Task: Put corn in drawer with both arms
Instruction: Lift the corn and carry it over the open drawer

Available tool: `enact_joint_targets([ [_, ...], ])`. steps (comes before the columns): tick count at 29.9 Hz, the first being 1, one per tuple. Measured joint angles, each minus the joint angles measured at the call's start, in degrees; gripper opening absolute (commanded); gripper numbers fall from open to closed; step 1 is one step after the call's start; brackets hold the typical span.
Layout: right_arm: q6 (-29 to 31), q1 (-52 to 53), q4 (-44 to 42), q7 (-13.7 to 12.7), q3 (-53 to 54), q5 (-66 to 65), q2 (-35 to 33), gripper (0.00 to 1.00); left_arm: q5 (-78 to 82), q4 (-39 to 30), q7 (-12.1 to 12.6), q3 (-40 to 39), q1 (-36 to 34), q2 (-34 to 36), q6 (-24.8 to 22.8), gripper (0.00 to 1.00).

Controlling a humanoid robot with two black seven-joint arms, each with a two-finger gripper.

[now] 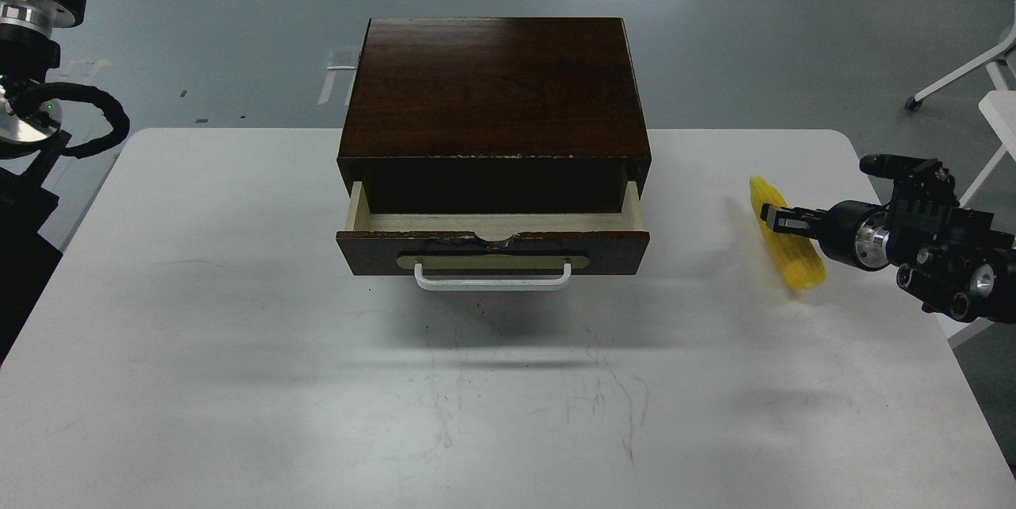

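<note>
Right gripper (774, 217) holding corn (786, 243) — white table (238, 318), grey floor (238, 32)

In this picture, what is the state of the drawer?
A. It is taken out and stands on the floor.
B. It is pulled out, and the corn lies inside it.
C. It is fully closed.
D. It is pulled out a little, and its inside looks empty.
D. The drawer sits partly out of the cabinet showing bare pale wood, while the corn is held in the right pincer.

Black right arm (937, 247) with silver joint rings; black left arm (40, 32) carries silver rings and a looped cable (95, 124).
</note>
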Motion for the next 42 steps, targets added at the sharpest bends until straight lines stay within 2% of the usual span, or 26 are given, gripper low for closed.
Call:
enact_joint_targets([
  [3, -0.01, 4.96, 3.62, 0.32, 3.26, 0.07, -3.75, 0.00, 0.09, -0.32, 0.05, -0.01, -0.08, 0.46, 0.00, 0.98],
  [6, 0.25, 13.92, 12.33, 0.15, 4.32, 0.07, -7.98, 0.00, 0.25, -1.17, 0.83, 0.05, -0.10, 0.67, 0.00, 0.98],
  [10, 0.33, 24.18, 20.41, -0.31, 4.47, -0.23, -9.00, 0.00, 0.26, -2.31, 1.66, 0.16, -0.16, 1.08, 0.00, 0.98],
  [15, 0.24, 34.14, 25.47, -0.07, 4.48, -2.03, -3.26, 0.00, 0.32, -2.66, 1.76, 0.13, -0.95, 2.62, 0.00, 0.98],
  [20, 0.18, 40.05, 26.35, 1.22, 4.43, -12.79, 5.07, 0.00, 0.32, -2.64, 1.74, 0.09, -1.55, 2.76, 0.00, 0.98],
  [27, 0.32, 41.52, 28.73, 3.42, 4.16, -27.19, 14.88, 0.00, 0.28, -2.64, 1.60, 0.07, -1.68, 3.06, 0.00, 0.98],
  [34, 0.42, 41.22, 36.17, 5.05, 0.39, -42.92, 16.09, 0.00, 0.10, -2.63, 1.44, -0.23, -1.29, 4.30, 0.00, 0.98],
  [42, 0.42, 37.85, 36.15, 5.08, -2.73, -45.56, 17.29, 0.00, 0.07, -2.63, 1.33, -0.47, -1.18, 4.44, 0.00, 0.98],
])
